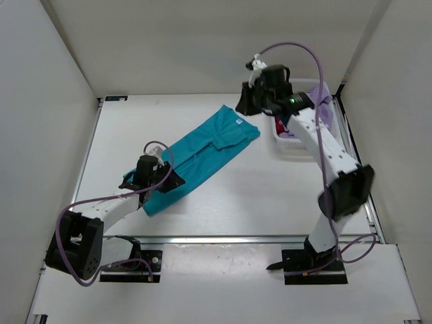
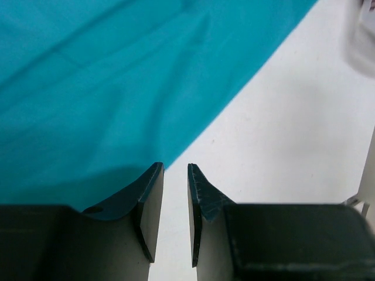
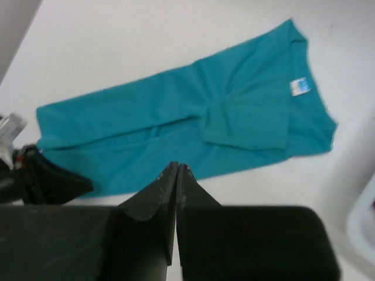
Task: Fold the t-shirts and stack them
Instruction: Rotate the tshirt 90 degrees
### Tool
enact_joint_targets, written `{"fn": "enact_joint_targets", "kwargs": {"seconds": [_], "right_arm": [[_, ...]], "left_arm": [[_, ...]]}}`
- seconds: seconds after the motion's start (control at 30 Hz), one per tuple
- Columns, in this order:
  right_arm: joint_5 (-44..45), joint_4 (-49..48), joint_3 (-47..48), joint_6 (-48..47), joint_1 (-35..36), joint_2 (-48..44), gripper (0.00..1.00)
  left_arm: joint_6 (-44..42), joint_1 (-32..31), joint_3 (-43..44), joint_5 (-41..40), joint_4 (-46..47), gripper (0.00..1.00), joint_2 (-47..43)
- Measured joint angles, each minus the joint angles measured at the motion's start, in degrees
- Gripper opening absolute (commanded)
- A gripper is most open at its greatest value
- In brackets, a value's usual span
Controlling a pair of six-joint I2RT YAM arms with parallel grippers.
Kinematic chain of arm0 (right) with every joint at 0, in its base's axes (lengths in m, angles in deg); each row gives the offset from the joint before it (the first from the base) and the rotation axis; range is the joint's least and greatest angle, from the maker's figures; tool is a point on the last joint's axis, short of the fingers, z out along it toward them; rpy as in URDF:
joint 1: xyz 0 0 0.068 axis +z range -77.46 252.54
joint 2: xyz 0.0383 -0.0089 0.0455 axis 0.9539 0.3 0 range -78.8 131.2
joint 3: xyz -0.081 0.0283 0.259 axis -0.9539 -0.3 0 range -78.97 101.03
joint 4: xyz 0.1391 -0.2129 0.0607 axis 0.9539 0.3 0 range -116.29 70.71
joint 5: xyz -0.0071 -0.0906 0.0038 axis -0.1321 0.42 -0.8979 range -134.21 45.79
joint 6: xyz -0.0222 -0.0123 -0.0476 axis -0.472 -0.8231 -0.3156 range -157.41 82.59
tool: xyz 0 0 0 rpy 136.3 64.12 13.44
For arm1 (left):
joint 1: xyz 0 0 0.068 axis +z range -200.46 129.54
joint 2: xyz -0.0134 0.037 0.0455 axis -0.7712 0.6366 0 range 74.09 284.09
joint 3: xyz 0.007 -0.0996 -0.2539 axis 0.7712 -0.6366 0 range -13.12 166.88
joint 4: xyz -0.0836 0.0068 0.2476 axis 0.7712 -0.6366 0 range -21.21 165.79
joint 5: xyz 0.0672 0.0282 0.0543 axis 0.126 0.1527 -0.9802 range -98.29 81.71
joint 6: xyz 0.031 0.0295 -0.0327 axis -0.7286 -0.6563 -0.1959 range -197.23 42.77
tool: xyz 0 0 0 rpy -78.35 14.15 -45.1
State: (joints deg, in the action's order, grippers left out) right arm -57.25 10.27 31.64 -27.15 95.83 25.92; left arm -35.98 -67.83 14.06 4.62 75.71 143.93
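Seen from above, the teal shirt [image 1: 202,152] lies folded diagonally, with open table [image 1: 270,196] along both long edges. The left wrist view shows the left gripper [image 2: 176,175] slightly parted at the shirt's edge, holding nothing. The right wrist view shows the right gripper [image 3: 177,172] closed and empty above the shirt, and the label [image 3: 299,86] shows both here and from above.

t-shirt [image 1: 202,152]: flat on table [image 1: 270,196], centre-left | basket [image 1: 287,143]: right of it, holding other shirts [image 1: 327,101]
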Motion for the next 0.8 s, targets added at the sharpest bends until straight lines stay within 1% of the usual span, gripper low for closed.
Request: {"fn": "enact_joint_targets", "kwargs": {"seconds": [0.07, 0.13, 0.17, 0.23, 0.33, 0.43, 0.47, 0.57, 0.7, 0.8], "right_arm": [[-1.73, -5.29, -15.82, 0.70, 0.17, -9.16, 0.00], [-1.90, -9.44, -26.56, 1.77, -1.51, -12.13, 0.00], [-1.79, -11.47, -30.08, 2.08, -2.08, -12.13, 0.00], [-0.81, -14.80, -34.64, 2.60, -2.99, -7.85, 0.00], [0.13, -16.46, -37.90, 3.32, -2.73, 1.60, 0.00], [0.79, -16.72, -37.70, 3.87, -2.69, 7.15, 0.01], [0.59, -16.96, -37.11, 3.91, -2.69, 7.67, 0.00], [2.12, -17.22, -32.59, 3.72, -2.64, 10.16, 0.00], [3.56, -15.80, -20.76, 3.50, -2.80, 18.91, 0.00], [3.15, -12.55, -7.93, 3.58, -3.30, 26.77, 0.00]], "left_arm": [[-0.39, -1.92, 0.22, 0.15, -0.20, 0.35, 0.83], [-0.63, -3.76, 0.98, 0.24, -0.31, 0.34, 2.12], [-0.74, -4.70, 1.31, 0.31, -0.17, 0.35, 2.69], [-0.79, -6.58, 1.90, 0.52, 0.35, 0.34, 3.72], [-0.76, -8.72, 2.14, 1.16, 1.25, 0.34, 4.90], [-0.79, -9.88, 2.14, 1.84, 1.90, 0.34, 5.51], [-0.79, -10.19, 2.14, 1.95, 1.97, 0.35, 5.62], [-0.76, -11.02, 2.14, 2.05, 2.29, 0.35, 5.68], [-0.79, -11.41, 2.14, 2.80, 2.58, 0.35, 5.70], [-0.90, -11.15, 2.43, 3.13, 2.45, 0.35, 5.70]]}}
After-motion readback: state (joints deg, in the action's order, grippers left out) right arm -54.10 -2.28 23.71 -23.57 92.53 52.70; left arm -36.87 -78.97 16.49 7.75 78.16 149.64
